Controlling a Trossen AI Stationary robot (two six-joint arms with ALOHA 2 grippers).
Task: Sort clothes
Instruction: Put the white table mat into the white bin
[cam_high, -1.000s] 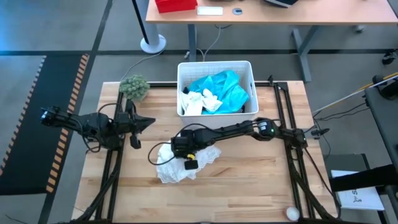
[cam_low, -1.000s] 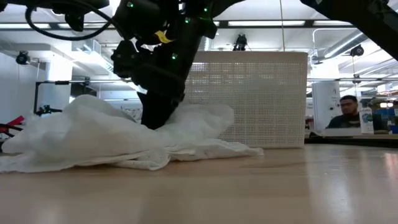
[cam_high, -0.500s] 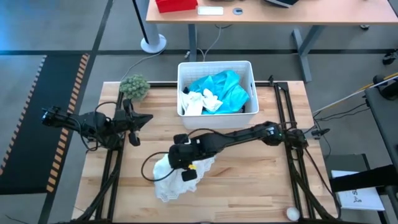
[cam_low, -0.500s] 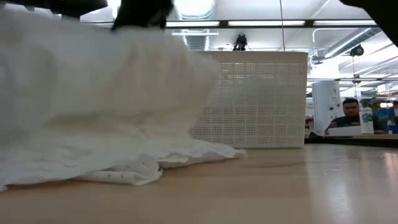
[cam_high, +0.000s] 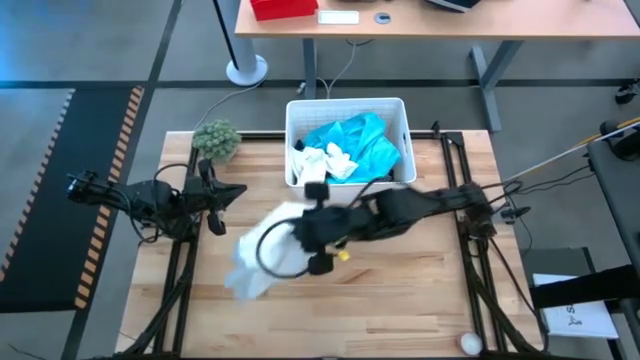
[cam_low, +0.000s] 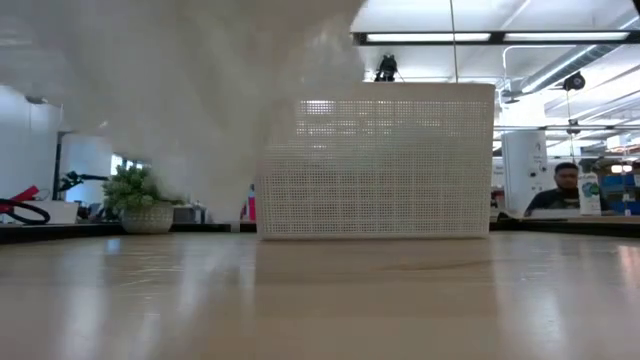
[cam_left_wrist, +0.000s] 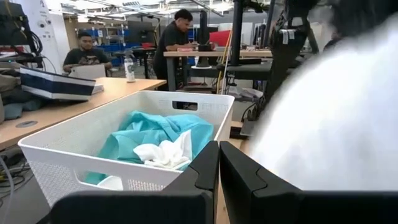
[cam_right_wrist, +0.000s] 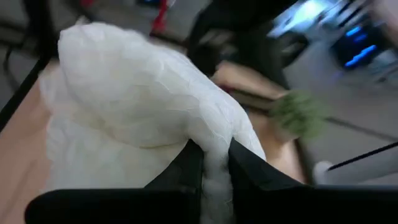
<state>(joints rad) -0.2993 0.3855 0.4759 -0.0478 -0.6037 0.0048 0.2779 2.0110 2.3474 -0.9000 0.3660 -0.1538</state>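
My right gripper (cam_high: 303, 226) is shut on a white garment (cam_high: 258, 254) and holds it in the air over the table's middle, in front of the white bin (cam_high: 400, 112). The garment fills the upper left of the low view (cam_low: 180, 90) and the right wrist view (cam_right_wrist: 143, 99). A turquoise garment (cam_high: 360, 143) and small white pieces (cam_high: 322, 163) lie in the bin. My left gripper (cam_high: 240, 193) is shut and empty at the table's left, pointing toward the bin (cam_left_wrist: 124, 143). My right gripper pinches a bunched fold of the white garment (cam_right_wrist: 214, 152) between its two fingers. The cloth bulges out past the fingertips and hangs slack below and toward the table's left. In the low view its lower end (cam_low: 225, 185) is clear of the table.
A small green potted plant sits at the far left of the table, beside the bin. A small white ball (cam_high: 468, 342) lies near the table's near right corner. People sit at desks beyond the table (cam_left_wrist: 177, 34).
My right gripper, shut on the white garment, has dipped toward the near edge and then risen, moving toward the bin. The garment, which lay spread on the table, has been gathered up and lifted clear, and now hangs from the fingers.
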